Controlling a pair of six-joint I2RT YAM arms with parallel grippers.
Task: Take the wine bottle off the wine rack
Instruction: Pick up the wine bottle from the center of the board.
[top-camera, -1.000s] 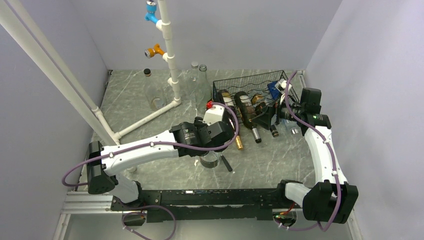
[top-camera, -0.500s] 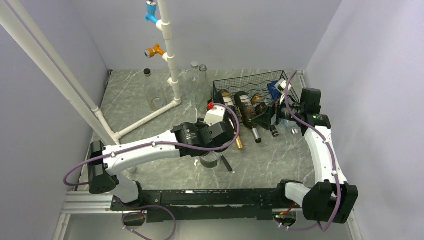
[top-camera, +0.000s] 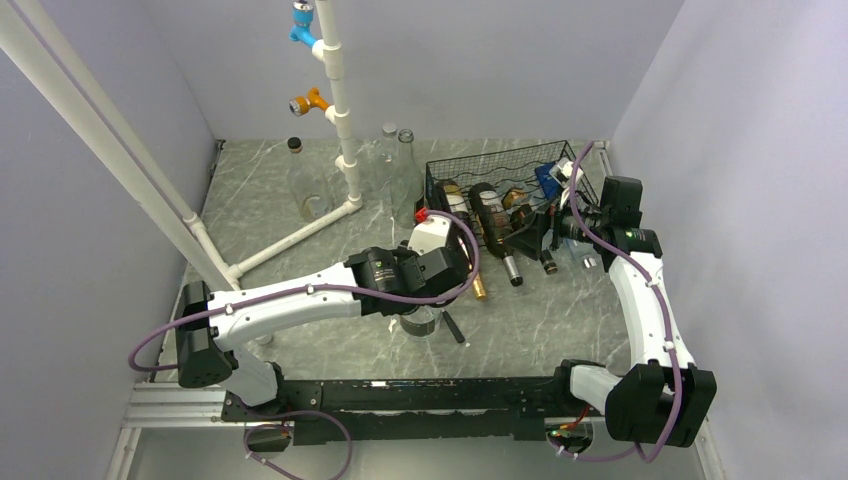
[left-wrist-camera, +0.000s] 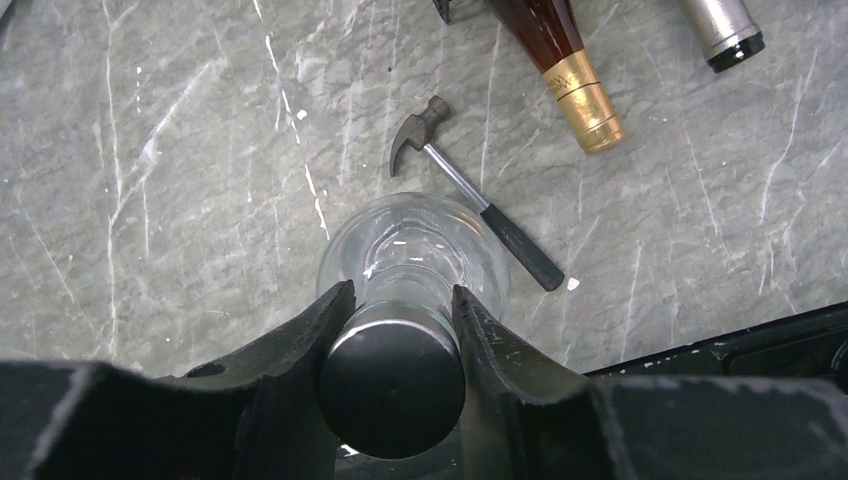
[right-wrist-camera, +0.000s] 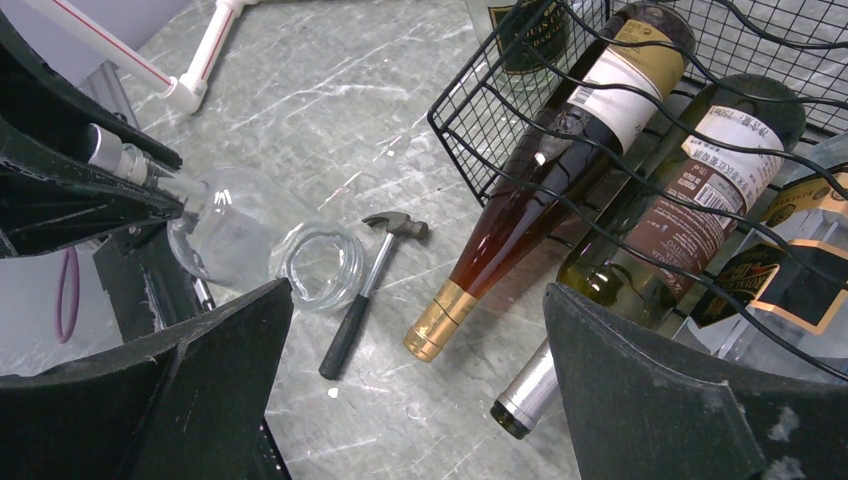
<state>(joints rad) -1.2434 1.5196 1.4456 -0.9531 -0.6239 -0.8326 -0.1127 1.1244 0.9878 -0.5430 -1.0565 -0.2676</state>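
The black wire wine rack (top-camera: 500, 172) stands at the back right and holds several bottles lying down. An amber bottle with a gold foil neck (right-wrist-camera: 520, 215) and a green bottle with a silver cap (right-wrist-camera: 640, 250) stick out of the rack's (right-wrist-camera: 480, 110) front. My left gripper (left-wrist-camera: 400, 295) is shut on the neck of a clear glass bottle with a black cap (left-wrist-camera: 392, 375), held upright out on the table in front of the rack (top-camera: 422, 322). I cannot tell whether its base touches the table. My right gripper (right-wrist-camera: 415, 290) is wide open and empty, just in front of the rack (top-camera: 528, 238).
A small hammer (left-wrist-camera: 470, 200) lies on the marble table beside the clear bottle, also in the right wrist view (right-wrist-camera: 365, 290). A white PVC pipe frame (top-camera: 340, 120) stands at the back left, with empty clear bottles (top-camera: 300, 180) near it.
The left arm has shifted very slightly with the clear bottle in its grip. The right arm and the rack's bottles have not moved.
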